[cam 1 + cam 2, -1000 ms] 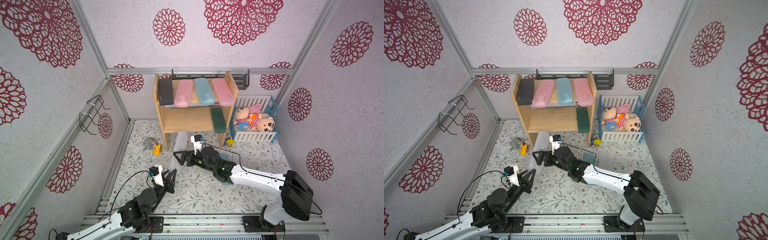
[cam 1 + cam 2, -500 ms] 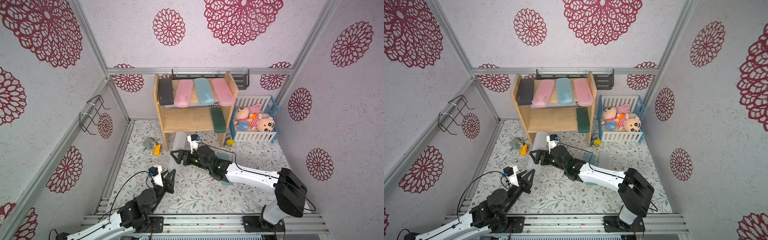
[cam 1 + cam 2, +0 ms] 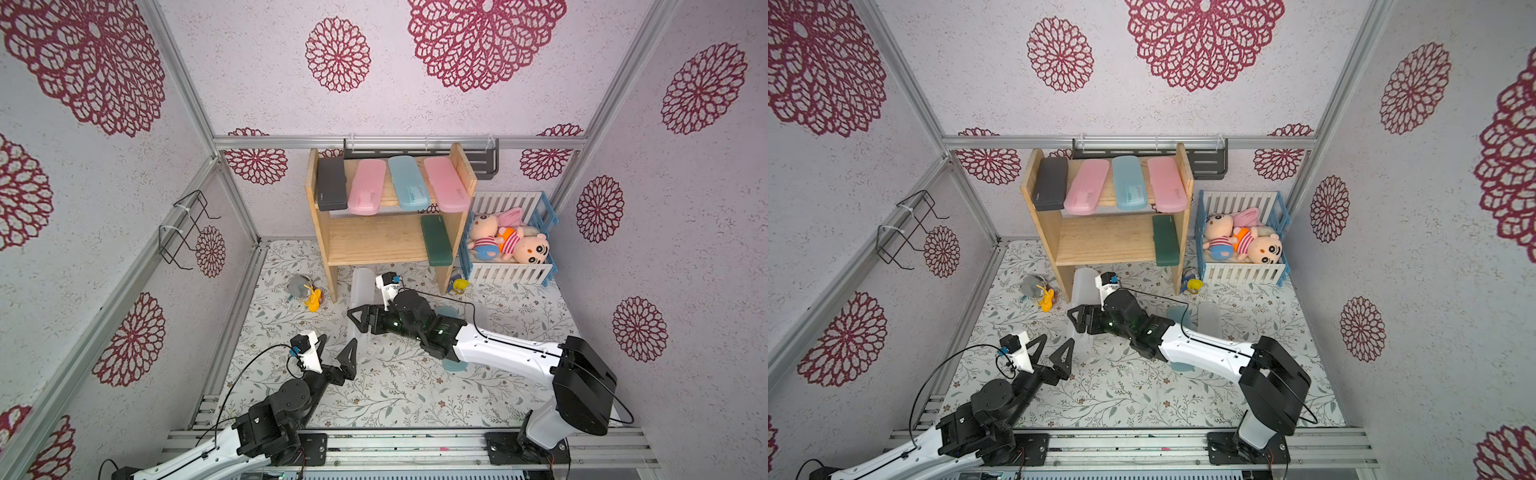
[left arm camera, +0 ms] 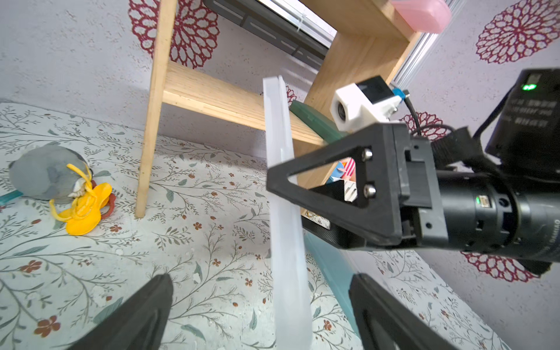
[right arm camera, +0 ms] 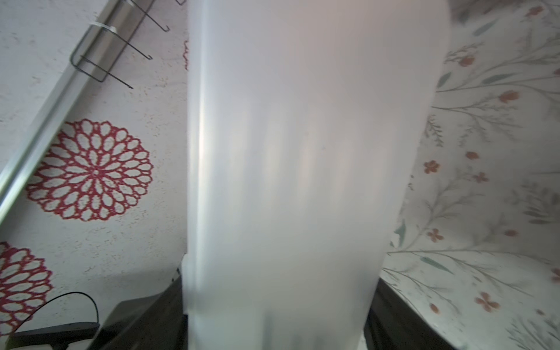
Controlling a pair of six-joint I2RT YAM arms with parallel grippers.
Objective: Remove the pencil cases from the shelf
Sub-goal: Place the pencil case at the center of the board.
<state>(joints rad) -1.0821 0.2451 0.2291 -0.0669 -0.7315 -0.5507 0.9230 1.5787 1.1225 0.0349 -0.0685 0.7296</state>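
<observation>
**Handover in front of the shelf.** The right gripper (image 3: 356, 322) is clamped on the long narrow edges of a frosted clear pencil case (image 3: 362, 291). The case stands on its long edge over the floral mat (image 3: 395, 395), just in front of the shelf (image 3: 374, 245) (in the right wrist view it fills the space between both dark fingers). The left gripper (image 3: 337, 345) has its jaws wide apart, and the near end of the case lies between them, clear of both.

- **Upper board:** a black pencil case (image 3: 331, 183), a pink pencil case (image 3: 365, 193), a light blue pencil case (image 3: 408, 183) and a second pink pencil case (image 3: 444, 185).
- **Lower board:** a dark green pencil case (image 3: 435, 241), against the side panel nearest the crib (image 3: 507, 272).
</observation>
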